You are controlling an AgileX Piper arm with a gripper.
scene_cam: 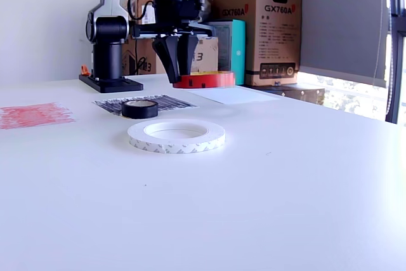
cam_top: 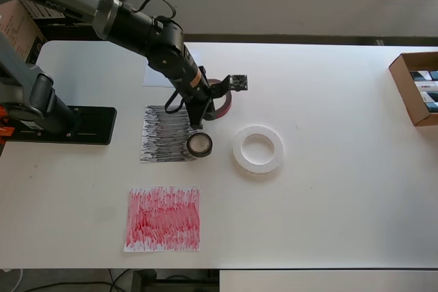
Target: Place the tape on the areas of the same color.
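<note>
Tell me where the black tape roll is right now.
In the overhead view, the black tape roll lies on the lower-right corner of the black scribbled sheet, just left of the white tape ring and below the gripper.

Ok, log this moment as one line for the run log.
gripper: shut on red tape, lifted off table | black tape: on black sheet | white tape: on bare table | red sheet: empty

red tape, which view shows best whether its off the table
The exterior view: side on, the red tape hangs clear of the table, pinched by the hand. The overhead view shows only part of it beside the arm, and no height.
</note>
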